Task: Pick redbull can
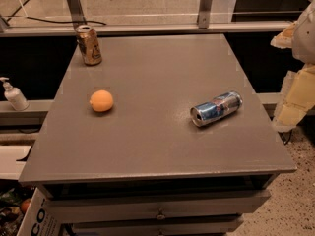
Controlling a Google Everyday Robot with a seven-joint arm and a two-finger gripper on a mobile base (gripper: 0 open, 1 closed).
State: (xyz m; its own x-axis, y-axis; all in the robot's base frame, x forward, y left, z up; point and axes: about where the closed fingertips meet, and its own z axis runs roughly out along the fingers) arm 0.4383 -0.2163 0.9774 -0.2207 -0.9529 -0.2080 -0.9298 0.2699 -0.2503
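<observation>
The redbull can (216, 108) lies on its side on the right part of the grey table top (162, 146). It is blue and silver, with its silver top facing the front left. My gripper (297, 95) shows as pale yellow and white parts at the right edge of the camera view. It is beyond the table's right edge, to the right of the can and apart from it, and it holds nothing that I can see.
An orange fruit (101, 101) sits on the left part of the table. A gold-brown can (89, 44) stands upright at the back left corner. A white pump bottle (14, 95) stands on a ledge to the left. Drawers are below the front edge.
</observation>
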